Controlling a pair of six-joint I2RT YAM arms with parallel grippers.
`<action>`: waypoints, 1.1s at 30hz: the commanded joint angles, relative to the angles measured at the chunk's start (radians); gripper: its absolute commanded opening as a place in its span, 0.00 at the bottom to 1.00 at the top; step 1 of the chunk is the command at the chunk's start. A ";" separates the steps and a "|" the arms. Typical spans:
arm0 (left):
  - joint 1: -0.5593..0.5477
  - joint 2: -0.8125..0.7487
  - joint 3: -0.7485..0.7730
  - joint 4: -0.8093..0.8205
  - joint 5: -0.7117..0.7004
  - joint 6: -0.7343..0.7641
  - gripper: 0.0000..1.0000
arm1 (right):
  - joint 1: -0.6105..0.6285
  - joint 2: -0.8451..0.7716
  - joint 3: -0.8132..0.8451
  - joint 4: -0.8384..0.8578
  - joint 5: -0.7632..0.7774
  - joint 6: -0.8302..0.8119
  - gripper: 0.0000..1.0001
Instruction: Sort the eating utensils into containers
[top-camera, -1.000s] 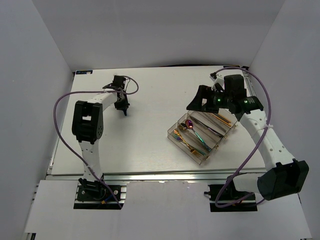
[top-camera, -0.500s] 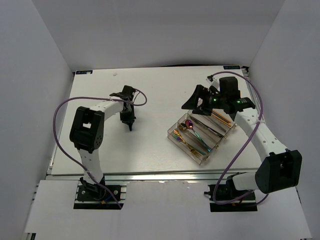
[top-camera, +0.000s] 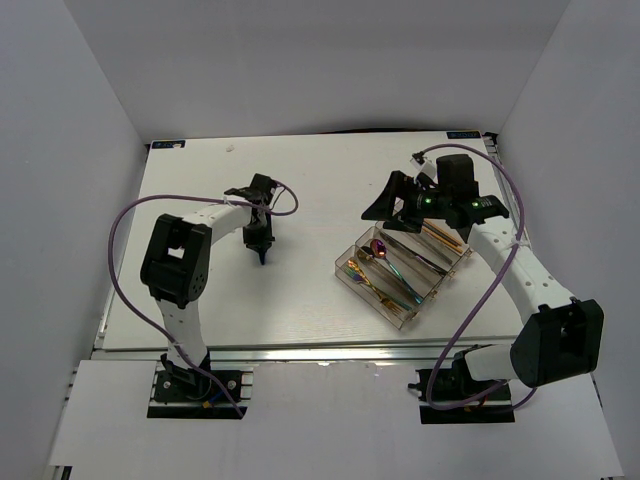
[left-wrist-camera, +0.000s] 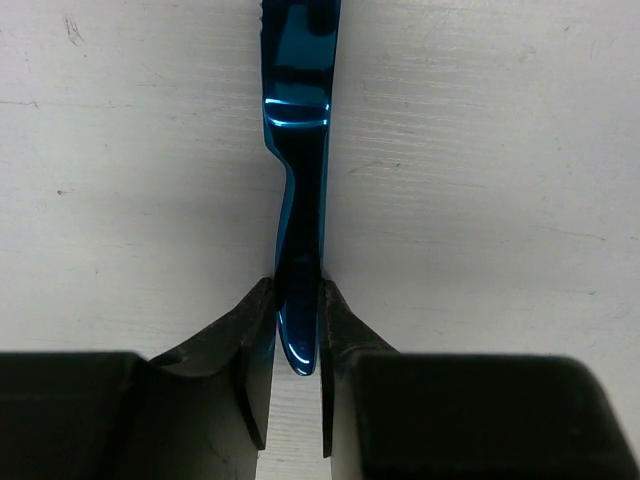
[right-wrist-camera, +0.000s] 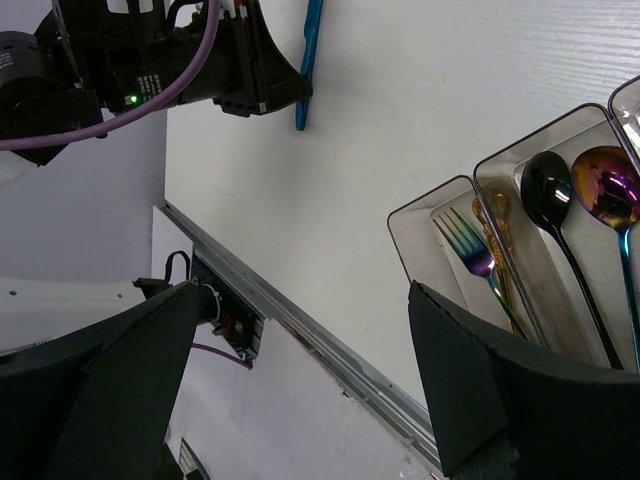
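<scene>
- In the top view, the left gripper (top-camera: 262, 246) sits left of centre over the white table (top-camera: 200, 300), well apart from the organizer tray (top-camera: 405, 321).
- Its wrist view shows a blue piece (left-wrist-camera: 300, 150) running straight up the middle of the frame from between the two fingers (left-wrist-camera: 250, 340).
- Those fingers are pressed in on the piece's lower end, pinching it from both sides, with the rounded tip poking out just below the pads.
- We cannot tell whether the far end of the blue piece touches the table.
- The tray lies right of centre, set diagonally, with its long compartments side by side.
- In the right wrist view we see a rainbow fork (right-wrist-camera: 470, 245) beside a gold piece (right-wrist-camera: 497, 215) in the nearest compartment.
- A dark spoon (right-wrist-camera: 545, 185) and an iridescent spoon (right-wrist-camera: 605, 180) share the next one.
- The right gripper (top-camera: 384, 213) hangs at the upper right, just over the tray's far-left corner.
- Its jaws are spread wide with nothing between them, and they touch neither the tray nor any utensil.
</scene>
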 joint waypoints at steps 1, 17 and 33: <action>-0.004 0.050 -0.078 -0.066 -0.003 -0.015 0.30 | 0.003 -0.030 0.006 0.004 0.001 -0.006 0.89; -0.024 0.089 -0.101 -0.063 -0.028 -0.010 0.36 | 0.004 -0.035 -0.002 -0.003 0.004 -0.013 0.89; -0.047 -0.070 -0.083 -0.075 0.026 -0.019 0.00 | 0.024 -0.013 -0.072 0.132 -0.053 0.049 0.89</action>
